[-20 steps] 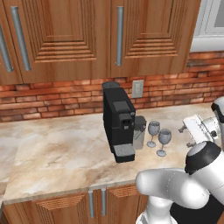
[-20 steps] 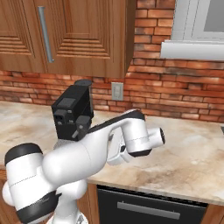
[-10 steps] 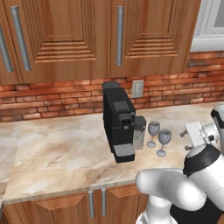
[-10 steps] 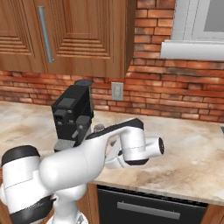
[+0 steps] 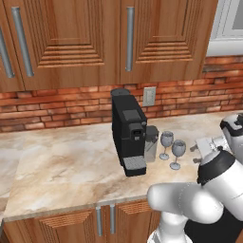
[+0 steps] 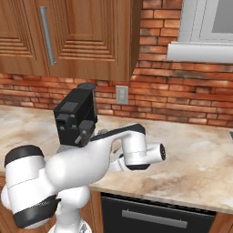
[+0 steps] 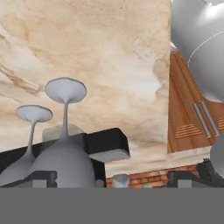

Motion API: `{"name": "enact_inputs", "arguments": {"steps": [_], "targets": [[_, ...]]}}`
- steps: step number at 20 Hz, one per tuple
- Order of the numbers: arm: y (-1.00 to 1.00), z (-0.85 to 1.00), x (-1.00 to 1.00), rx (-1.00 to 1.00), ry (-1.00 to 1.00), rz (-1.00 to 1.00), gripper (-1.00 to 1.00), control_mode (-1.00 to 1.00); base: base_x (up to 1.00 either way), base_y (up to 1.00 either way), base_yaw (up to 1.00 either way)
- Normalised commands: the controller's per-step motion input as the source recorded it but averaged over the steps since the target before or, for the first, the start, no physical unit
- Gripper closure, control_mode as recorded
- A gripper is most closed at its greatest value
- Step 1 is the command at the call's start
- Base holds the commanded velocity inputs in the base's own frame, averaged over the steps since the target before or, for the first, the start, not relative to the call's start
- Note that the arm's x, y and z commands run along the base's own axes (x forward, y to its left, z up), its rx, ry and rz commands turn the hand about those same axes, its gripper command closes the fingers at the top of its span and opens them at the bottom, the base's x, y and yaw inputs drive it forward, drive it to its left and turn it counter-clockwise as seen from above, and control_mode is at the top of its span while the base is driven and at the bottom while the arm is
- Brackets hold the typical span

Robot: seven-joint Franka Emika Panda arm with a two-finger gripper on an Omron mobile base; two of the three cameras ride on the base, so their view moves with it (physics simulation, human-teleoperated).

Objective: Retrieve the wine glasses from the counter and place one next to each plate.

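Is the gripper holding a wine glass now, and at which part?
Nothing is held. The gripper is open, and both wine glasses stand free on the counter.

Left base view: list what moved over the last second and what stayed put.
The arm's wrist and hand, with the gripper, have swung lower and leftward beside the wine glasses, jaws open, nothing grasped. Both glasses, the coffee machine and the counter are unchanged.

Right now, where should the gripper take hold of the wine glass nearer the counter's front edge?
Probably at the stem or low on the bowl of the nearer wine glass, coming from its right, where the open gripper is. It stands upright; the other glass and coffee machine crowd its left.
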Motion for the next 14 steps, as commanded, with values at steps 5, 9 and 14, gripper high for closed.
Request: {"name": "enact_inputs", "arguments": {"steps": [5, 9, 14], "targets": [[0.00, -0.21, 0.29, 0.13, 0.11, 0.00, -1.00, -1.00, 0.00, 0.00, 0.00], [0.00, -0.26, 0.32, 0.11, 0.06, 0.00, -1.00, -1.00, 0.00, 0.00, 0.00], [0.00, -0.22, 0.28, 0.05, 0.01, 0.00, -1.00, -1.00, 0.00, 0.00, 0.00]]}}
